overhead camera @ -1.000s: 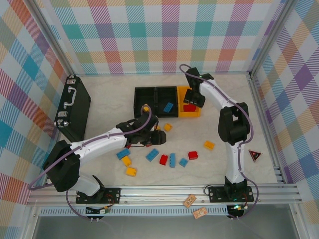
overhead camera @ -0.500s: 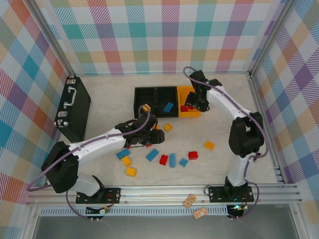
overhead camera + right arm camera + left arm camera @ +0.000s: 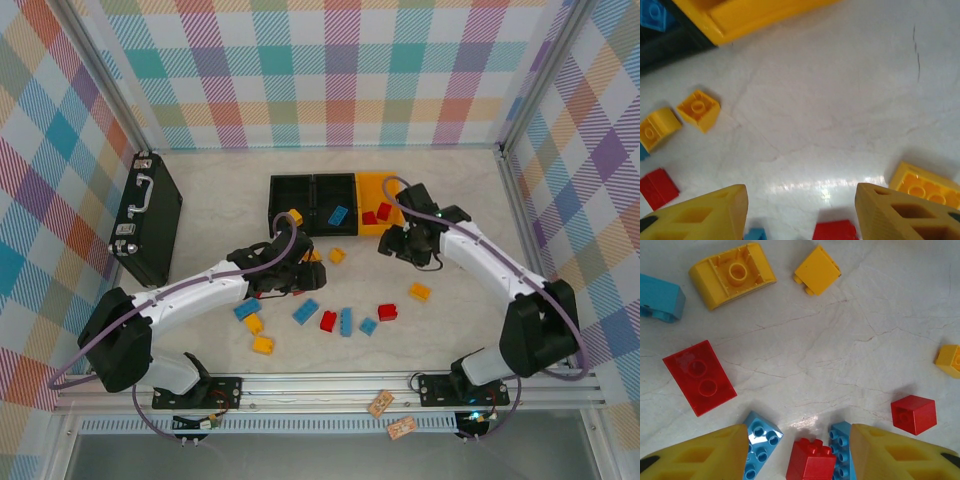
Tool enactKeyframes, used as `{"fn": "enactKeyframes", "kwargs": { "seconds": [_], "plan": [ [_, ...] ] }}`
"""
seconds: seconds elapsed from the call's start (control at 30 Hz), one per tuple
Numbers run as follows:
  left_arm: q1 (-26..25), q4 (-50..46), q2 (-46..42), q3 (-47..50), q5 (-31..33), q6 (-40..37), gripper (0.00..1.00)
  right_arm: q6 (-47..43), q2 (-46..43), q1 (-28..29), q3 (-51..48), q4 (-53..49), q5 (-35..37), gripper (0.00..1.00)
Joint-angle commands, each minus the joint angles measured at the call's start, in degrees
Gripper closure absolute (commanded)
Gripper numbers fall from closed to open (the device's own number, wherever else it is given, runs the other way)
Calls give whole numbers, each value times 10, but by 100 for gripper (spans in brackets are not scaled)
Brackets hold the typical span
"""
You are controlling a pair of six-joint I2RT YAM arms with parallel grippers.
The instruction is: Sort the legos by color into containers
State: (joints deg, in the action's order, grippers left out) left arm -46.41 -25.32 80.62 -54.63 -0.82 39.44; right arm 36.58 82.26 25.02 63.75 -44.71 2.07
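Observation:
The containers stand in a row at the back: two black bins [image 3: 290,198] and a yellow bin [image 3: 392,226]. A blue lego [image 3: 338,215] lies in the middle bin, and red legos [image 3: 384,210] lie in the yellow one. My left gripper [image 3: 303,275] hovers open over loose legos, above a red lego [image 3: 811,460] flanked by two blue legos [image 3: 760,442]. My right gripper [image 3: 393,243] is open and empty over bare table just in front of the yellow bin [image 3: 750,15]. A red lego [image 3: 835,231] and a yellow lego [image 3: 922,185] lie near its fingertips.
More loose legos lie across the near middle of the table: yellow [image 3: 263,345], blue [image 3: 246,309], red [image 3: 387,312]. A black briefcase [image 3: 148,215] lies at the left. A small triangular sign [image 3: 512,312] sits at the right. Metal frame rails border the table.
My right gripper has left the yellow bin and come toward the near side, a little higher over the table. My left gripper has shifted slightly toward the loose legos.

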Motion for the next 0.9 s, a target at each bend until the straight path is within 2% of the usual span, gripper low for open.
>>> {"fn": "enactKeyframes", "kwargs": {
  "seconds": [0.0, 0.2, 0.4, 0.67, 0.87],
  "plan": [
    [-4, 3, 2, 0, -35, -14, 44, -3, -41, 18, -37, -21, -7, 40],
    [-5, 30, 10, 13, -123, -36, 44, -6, -91, 46, -111, -27, -17, 37],
    [-11, 51, 18, 29, -183, -44, 44, 6, -100, 93, -163, -24, -14, 35],
    [-19, 53, 29, 33, -177, -39, 44, 19, -58, 133, -181, 6, -11, 35],
    [-26, 55, 34, 34, -163, -31, 44, 22, -4, 137, -180, 24, 11, 36]
  ]
}}
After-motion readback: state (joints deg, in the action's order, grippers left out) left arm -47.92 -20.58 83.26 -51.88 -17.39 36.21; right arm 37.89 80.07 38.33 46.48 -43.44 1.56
